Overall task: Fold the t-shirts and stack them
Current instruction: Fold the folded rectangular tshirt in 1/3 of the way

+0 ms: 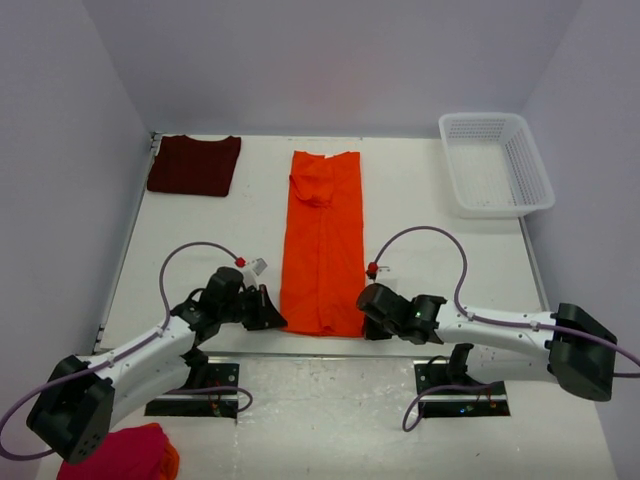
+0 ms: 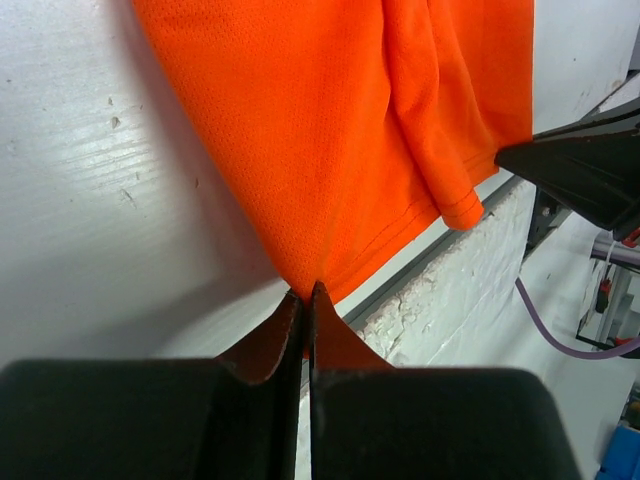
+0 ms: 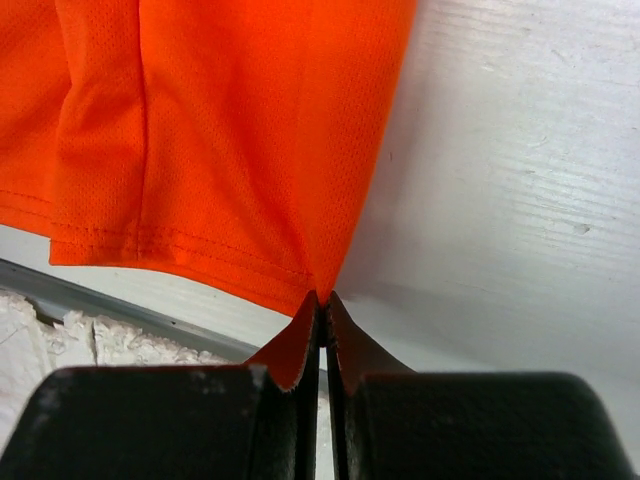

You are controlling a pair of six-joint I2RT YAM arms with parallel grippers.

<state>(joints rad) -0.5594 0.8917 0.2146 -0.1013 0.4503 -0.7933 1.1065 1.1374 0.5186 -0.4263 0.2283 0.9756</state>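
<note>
The bright orange t-shirt [image 1: 322,240] lies in a long narrow strip down the middle of the table, sleeves folded in, hem at the near edge. My left gripper [image 1: 275,322] is shut on its near left hem corner [image 2: 305,285]. At the near right hem corner [image 3: 318,290] my right gripper [image 1: 368,325] is shut too. In both wrist views the cloth [image 2: 330,130] [image 3: 220,130] runs away from the pinched jaws. The dark maroon t-shirt [image 1: 194,165] lies folded at the far left corner of the table.
A white plastic basket [image 1: 495,163] stands at the far right. A pink-red cloth bundle with an orange edge [image 1: 120,455] sits off the table at the near left. The table's near edge [image 2: 440,255] runs just under the hem.
</note>
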